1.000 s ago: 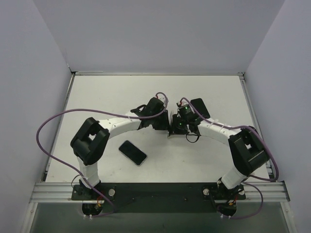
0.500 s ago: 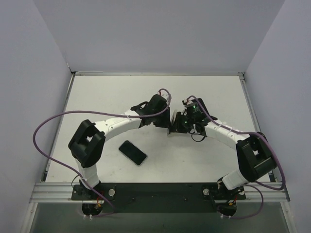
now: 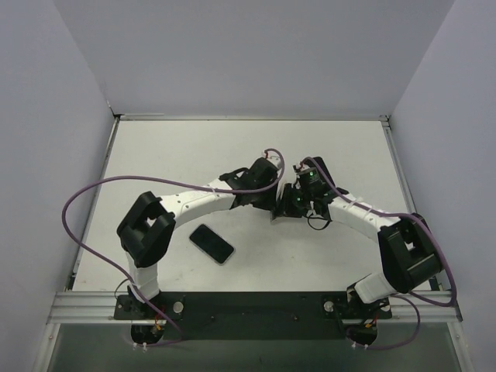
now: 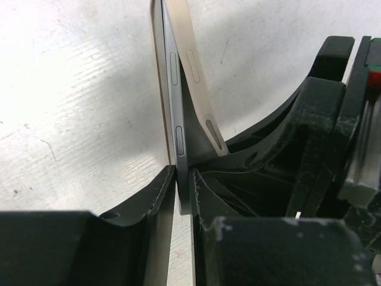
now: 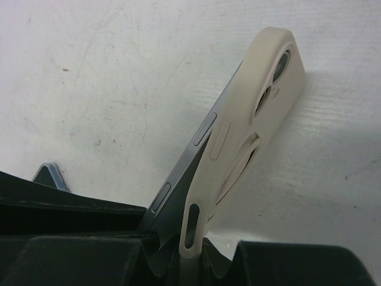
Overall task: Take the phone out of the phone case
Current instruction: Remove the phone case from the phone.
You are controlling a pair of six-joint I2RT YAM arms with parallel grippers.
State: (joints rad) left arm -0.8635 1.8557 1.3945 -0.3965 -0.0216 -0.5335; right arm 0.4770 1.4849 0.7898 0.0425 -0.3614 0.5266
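Note:
A grey phone stands on edge between my two grippers, with a beige silicone phone case peeled away from its near end. In the right wrist view the case, with camera cut-outs, splays off the phone. My left gripper is shut on the phone's edge. My right gripper is shut on the loose end of the case. In the top view the grippers meet at the table's middle, with the phone and case mostly hidden between them.
A second dark phone lies flat on the white table, left of the grippers and nearer the bases. A black flat object lies behind the right wrist, partly hidden. Grey walls enclose the table on three sides.
Both grippers have shifted slightly right and stayed together. The left arm has stretched further toward the middle. The black object behind the right wrist is more covered.

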